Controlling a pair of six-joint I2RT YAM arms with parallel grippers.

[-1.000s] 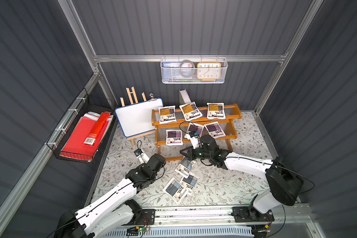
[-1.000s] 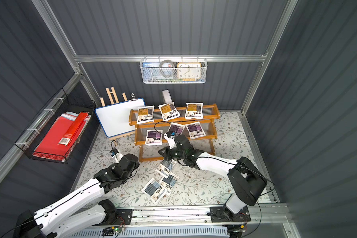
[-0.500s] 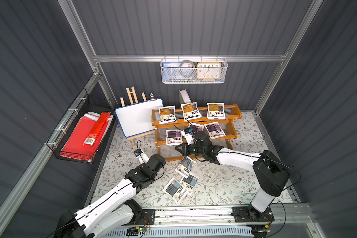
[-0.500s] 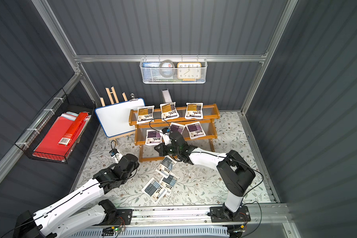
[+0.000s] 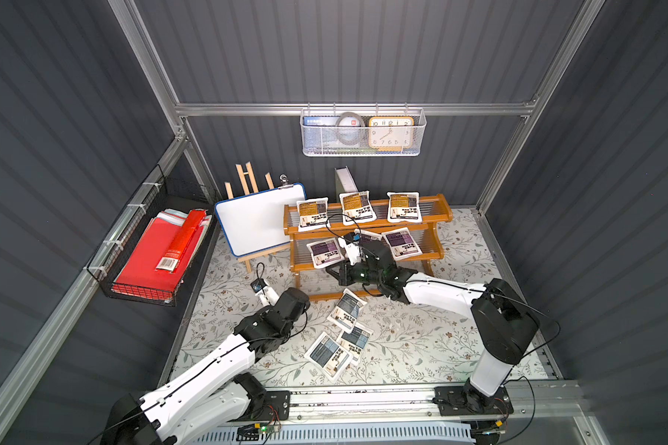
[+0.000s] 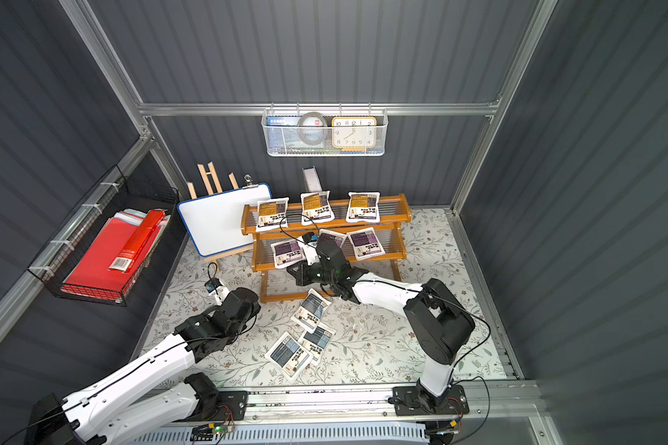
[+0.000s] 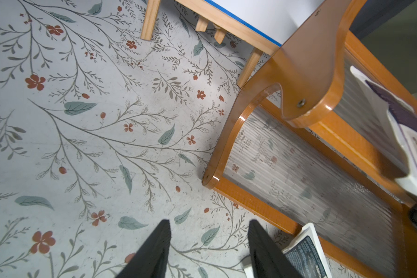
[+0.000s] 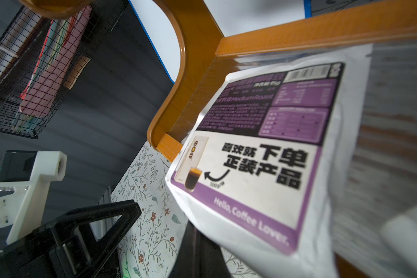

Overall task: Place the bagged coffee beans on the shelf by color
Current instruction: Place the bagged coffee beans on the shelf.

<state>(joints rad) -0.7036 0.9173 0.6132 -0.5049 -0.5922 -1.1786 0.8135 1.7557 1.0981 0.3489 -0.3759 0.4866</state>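
Observation:
The shelf [image 5: 436,203] holds three yellow-orange bagged coffee beans [image 5: 357,207] on its top tier. Purple pouches lie on the middle tier: left [image 5: 324,252], right [image 5: 401,242], and a middle one mostly hidden behind my right wrist. Three grey-blue pouches [image 5: 347,310] [image 5: 328,356] lie on the floor mat before the shelf. My right gripper [image 5: 333,271] is shut, its tips [image 8: 198,250] at the lower edge of the left purple pouch [image 8: 263,149], nothing between them. My left gripper [image 7: 208,223] hangs open over the mat near the shelf's left foot [image 7: 212,178], a grey-blue pouch [image 7: 303,257] beside one finger.
A whiteboard on a wooden easel [image 5: 259,223] stands left of the shelf. A black wire basket with red folders [image 5: 159,254] hangs on the left wall. A white mesh basket with a clock [image 5: 363,133] hangs on the back wall.
My right gripper has moved in toward the shelf, to the lower edge of the left purple pouch. The left arm has stayed still.

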